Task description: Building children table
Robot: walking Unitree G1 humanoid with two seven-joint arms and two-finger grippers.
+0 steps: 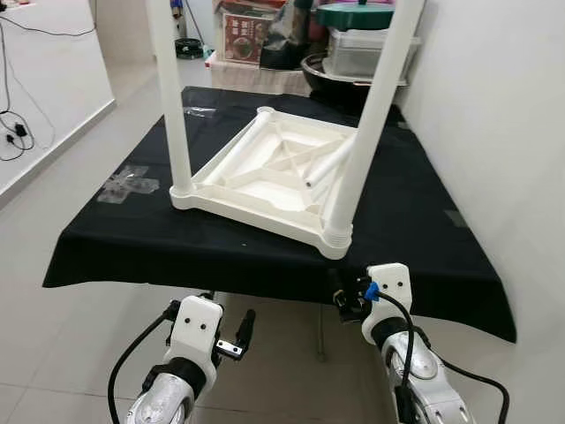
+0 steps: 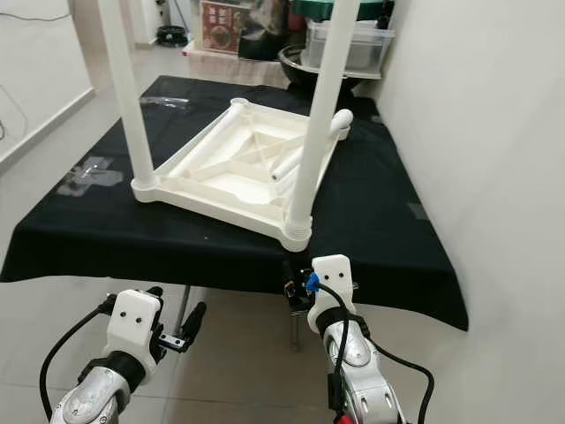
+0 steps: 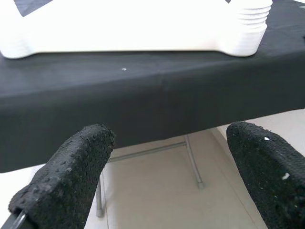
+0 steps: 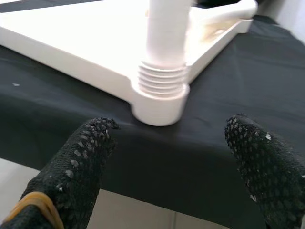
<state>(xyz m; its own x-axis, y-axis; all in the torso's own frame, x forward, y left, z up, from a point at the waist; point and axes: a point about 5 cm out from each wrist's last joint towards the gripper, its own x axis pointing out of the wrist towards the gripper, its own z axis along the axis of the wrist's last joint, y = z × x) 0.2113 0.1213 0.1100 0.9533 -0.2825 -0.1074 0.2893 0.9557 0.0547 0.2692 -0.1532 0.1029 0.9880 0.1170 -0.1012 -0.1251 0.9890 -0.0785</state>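
Observation:
A white plastic children's table top (image 1: 265, 181) lies upside down on a table under a black cloth (image 1: 132, 238). Two white legs stand upright in its near corners: one at the left (image 1: 169, 97), one at the right (image 1: 364, 132), its threaded base (image 4: 162, 78) seated in the corner socket. A loose leg (image 1: 328, 163) lies inside the top. My left gripper (image 3: 167, 181) hangs open below the cloth's front edge. Just under the near right corner, my right gripper (image 4: 167, 167) is open and empty.
A white wall (image 1: 503, 132) runs close along the right side of the table. Storage boxes and a pot (image 1: 353, 53) stand behind it. Tape marks (image 1: 128, 184) lie on the cloth and cables by the wall to the left. Metal table legs (image 3: 190, 160) show beneath the cloth.

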